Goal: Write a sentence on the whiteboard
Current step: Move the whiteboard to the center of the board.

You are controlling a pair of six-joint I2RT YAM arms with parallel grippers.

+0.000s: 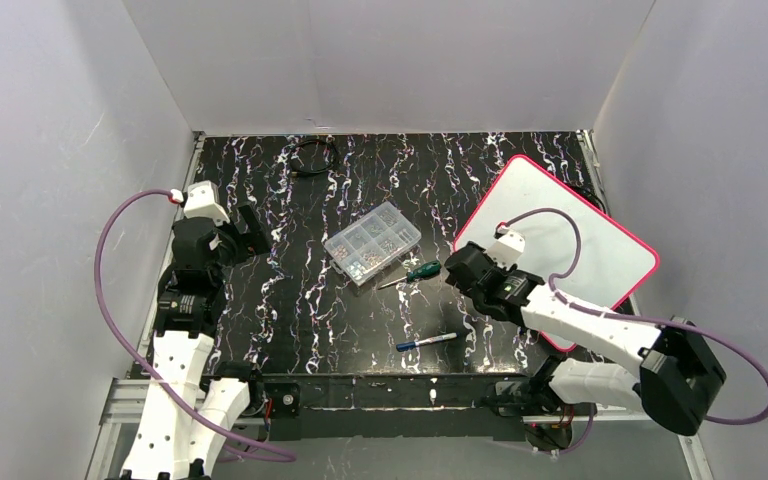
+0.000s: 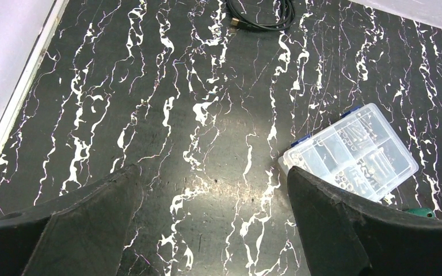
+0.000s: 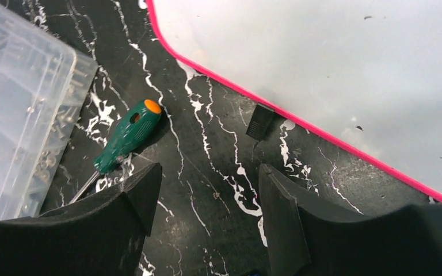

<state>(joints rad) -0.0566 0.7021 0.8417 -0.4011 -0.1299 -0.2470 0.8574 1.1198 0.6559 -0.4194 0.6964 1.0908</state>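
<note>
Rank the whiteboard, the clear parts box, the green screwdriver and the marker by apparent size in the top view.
1. whiteboard, largest by far.
2. clear parts box.
3. green screwdriver and marker: similar length, too close to rank.

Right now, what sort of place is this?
Probably a robot test cell: plain white walls box in a black marbled table, a left arm and a right arm are bolted at its near edge, and a whiteboard and parts box lie on it.
</note>
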